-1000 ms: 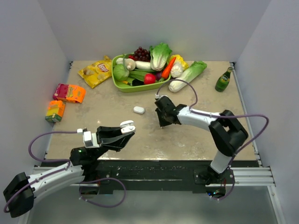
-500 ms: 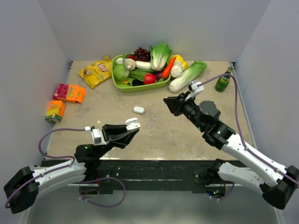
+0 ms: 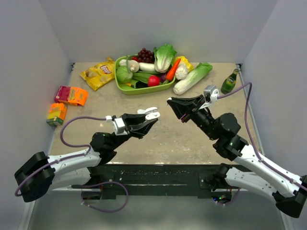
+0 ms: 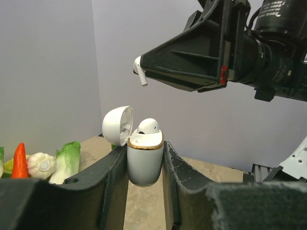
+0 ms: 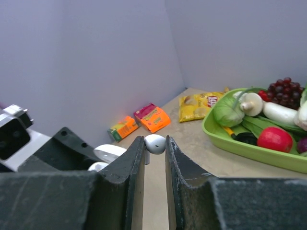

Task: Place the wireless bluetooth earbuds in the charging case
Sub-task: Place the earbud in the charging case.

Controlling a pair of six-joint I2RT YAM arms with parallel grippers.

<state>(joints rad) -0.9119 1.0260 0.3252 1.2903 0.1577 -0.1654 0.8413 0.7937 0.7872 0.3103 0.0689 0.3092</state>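
Shows the left arm stretched high and forward over the table, the right arm reaching in opposite, tips facing, near but apart. Grips in the left gripper, clamped on both sides, the upright white charging case: gold-rimmed, lid flipped open, one earbud seated inside. Pinches in the narrowly parted right gripper a second earbud, glossy white, stem down, near the case without touching.

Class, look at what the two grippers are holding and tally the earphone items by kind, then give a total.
charging case: 1, lid open, held by left gripper
earbuds: 2, one seated in it, one held by right gripper
Total: 3
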